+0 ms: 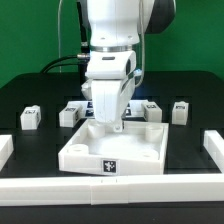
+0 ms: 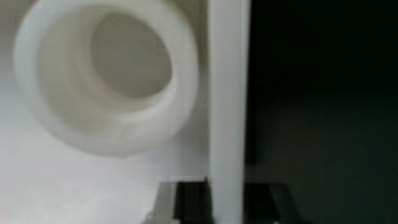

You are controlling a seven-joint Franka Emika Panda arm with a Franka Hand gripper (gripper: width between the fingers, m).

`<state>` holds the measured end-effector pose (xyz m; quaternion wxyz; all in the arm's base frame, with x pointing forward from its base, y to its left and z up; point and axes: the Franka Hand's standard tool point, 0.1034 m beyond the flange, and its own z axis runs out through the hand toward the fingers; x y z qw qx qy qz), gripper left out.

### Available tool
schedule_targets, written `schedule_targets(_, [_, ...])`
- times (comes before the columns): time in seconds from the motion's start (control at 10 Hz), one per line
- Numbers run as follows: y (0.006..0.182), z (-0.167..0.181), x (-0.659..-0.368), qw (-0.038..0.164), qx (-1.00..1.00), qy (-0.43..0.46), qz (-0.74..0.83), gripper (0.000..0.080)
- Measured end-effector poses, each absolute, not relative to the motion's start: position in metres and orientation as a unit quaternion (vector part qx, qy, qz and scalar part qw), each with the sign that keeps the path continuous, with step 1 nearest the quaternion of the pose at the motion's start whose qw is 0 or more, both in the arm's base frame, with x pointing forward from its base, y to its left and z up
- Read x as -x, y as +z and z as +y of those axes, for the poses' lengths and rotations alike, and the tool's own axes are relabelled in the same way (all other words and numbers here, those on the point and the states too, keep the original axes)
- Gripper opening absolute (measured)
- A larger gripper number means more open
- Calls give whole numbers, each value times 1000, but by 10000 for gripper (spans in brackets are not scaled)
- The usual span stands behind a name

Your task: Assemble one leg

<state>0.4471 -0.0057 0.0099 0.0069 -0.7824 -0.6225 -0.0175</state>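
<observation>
Two-finger gripper is astride the back wall of the large white square tray-like panel, one finger on each side. It is clenched on that wall.

Small white plastic block-like legs with black-and-white tags sit on the black table behind the panel:
- one leg well off on the exterior view's left
- one leg just behind the panel's back left corner
- two legs on the exterior view's right

All four are apart from the gripper.

In the wrist view a round white socket in the panel fills the upper left of the frame. A white upright strip stands just beside it, possibly the panel's rim.

Step, by my judgement: gripping the panel by its back wall to move it. The next move calls for keeping hold of the wall and sliding the panel.

Edges: the raised rim is between the fingers, so the gripper should keep its grip during any sideways travel. White border rails close the table at both sides and the front. Bare black table lies between panel and rails. The back is crowded with legs, so that side is tight
</observation>
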Motion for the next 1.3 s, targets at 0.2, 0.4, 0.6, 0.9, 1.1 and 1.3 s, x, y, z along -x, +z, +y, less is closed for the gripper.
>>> schedule_targets(0.2, [10,-6,-447,7,782,-18,-623,58])
schedule_targets(0.4, [13,-4,-451,12,760,0,-649,58])
schedule_targets(0.6, [15,5,-464,12,722,7,-692,58])
schedule_targets(0.9, [11,27,-476,8,690,9,-724,58])
schedule_targets(1.1, [10,26,-476,8,691,9,-723,58])
schedule_targets(1.3, [10,38,-477,10,704,7,-710,58])
